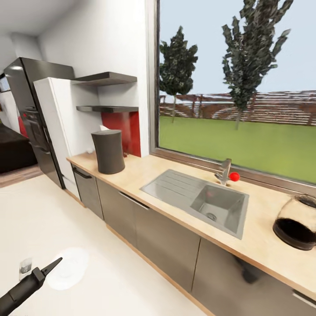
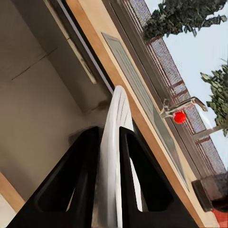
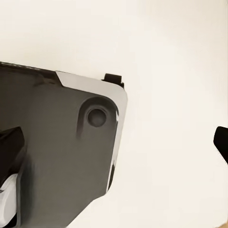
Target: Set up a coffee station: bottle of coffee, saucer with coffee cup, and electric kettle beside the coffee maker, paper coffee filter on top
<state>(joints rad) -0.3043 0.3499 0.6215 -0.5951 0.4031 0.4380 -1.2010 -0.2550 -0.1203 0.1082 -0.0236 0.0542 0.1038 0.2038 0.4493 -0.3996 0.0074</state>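
Saucer (image 1: 68, 263) is the thing in hand: in the head view it shows as a pale white disc at seven o'clock, low over the floor, pinched at its rim by the left gripper (image 1: 55, 263), whose dark fingers (image 1: 52, 266) point toward two o'clock. From there the bench (image 1: 184, 175) runs from ten o'clock down to four o'clock over grey cabinet fronts. The coffee maker (image 1: 108, 151), a dark cylinder, stands on it at about nine o'clock, under two black shelves (image 1: 105, 79); both look bare as far as can be told. A sink (image 1: 202, 199) sits mid-bench, with a tap (image 1: 224, 170) and a red knob (image 1: 234, 176) behind it. The electric kettle (image 1: 297, 228) stands at the bench's near end, at three o'clock. The coming move likely turns on this: the coffee maker lies up and slightly right of the held saucer, well apart, and the left arm is the one carrying it.

The left wrist view adds what the head view blurs: the saucer (image 2: 116, 156) is seen edge-on, its long axis running along the two black fingers (image 2: 85, 190) pressed on either face.

The right wrist view shows a dark grey panel (image 3: 61, 156) of the robot over pale floor (image 3: 175, 71); a dark tip (image 3: 222, 140) sits at one edge, and whether the right fingers are spread cannot be told.
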